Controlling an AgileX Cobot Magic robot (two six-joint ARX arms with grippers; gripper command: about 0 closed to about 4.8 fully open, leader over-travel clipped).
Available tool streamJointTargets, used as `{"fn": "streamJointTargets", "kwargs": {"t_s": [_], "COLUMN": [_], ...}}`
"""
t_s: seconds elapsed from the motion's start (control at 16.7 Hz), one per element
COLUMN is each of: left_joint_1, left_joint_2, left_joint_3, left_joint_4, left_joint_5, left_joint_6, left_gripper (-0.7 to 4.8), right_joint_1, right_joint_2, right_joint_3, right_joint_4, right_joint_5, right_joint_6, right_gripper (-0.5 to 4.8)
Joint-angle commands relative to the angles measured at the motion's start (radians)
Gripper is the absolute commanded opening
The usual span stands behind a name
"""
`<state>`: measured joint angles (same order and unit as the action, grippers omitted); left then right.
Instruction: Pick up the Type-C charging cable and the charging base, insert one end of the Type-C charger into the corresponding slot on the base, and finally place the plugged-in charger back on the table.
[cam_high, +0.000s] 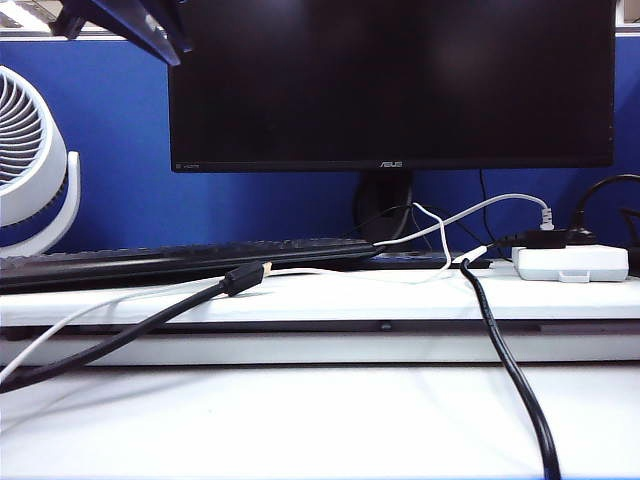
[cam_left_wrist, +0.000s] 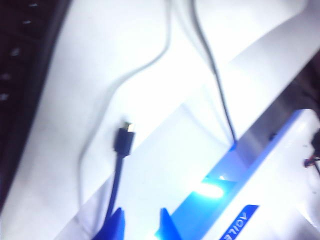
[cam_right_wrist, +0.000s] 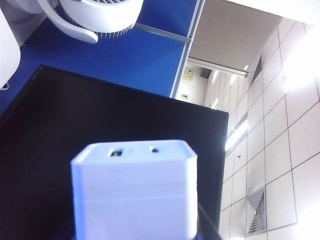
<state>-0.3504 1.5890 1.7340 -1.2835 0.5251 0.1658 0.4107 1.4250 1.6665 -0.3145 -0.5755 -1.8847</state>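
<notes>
**Job half ready — nothing plugged in yet**

Left wrist view: the left gripper (cam_left_wrist: 141, 226) hangs over the table (cam_left_wrist: 165, 165). Its blue tips sit a little apart, but the picture is blurry, so I cannot tell if they pinch anything. The white cord (cam_left_wrist: 145, 67) lies below — thin, bendy, running away from the jaws beside a black cable (cam_left_wrist: 124, 142).

Right wrist view: the right gripper clenches the white block (cam_right_wrist: 134, 190), held up before the monitor (cam_right_wrist: 100, 125). Its slot (cam_right_wrist: 116, 152) faces away from the jaws.

Outside view: only part of a gripper shows, at the top left. The left gripper looks nearer the cord, and the plug must line up with that slot.
</notes>
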Motion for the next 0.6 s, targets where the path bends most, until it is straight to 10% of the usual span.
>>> {"fn": "streamJointTargets", "kwargs": {"t_s": [0.06,0.6], "left_joint_1": [0.000,0.000], "left_joint_2": [-0.005,-0.005], "left_joint_3": [0.002,0.005], "left_joint_4": [0.006,0.076], "left_joint_5": [-0.005,-0.005], "left_joint_6": [0.002,-0.066], "left_gripper": [1.02,1.02], "right_joint_1": [0.002,0.002], "right_joint_2": [-0.005,-0.004], "right_joint_3": [0.007,0.007], "right_joint_4": [0.020,-0.211], "right_joint_5": [-0.002,0.087], "right_joint_6": [0.023,0.249], "right_gripper": [0.53,0.53]}}
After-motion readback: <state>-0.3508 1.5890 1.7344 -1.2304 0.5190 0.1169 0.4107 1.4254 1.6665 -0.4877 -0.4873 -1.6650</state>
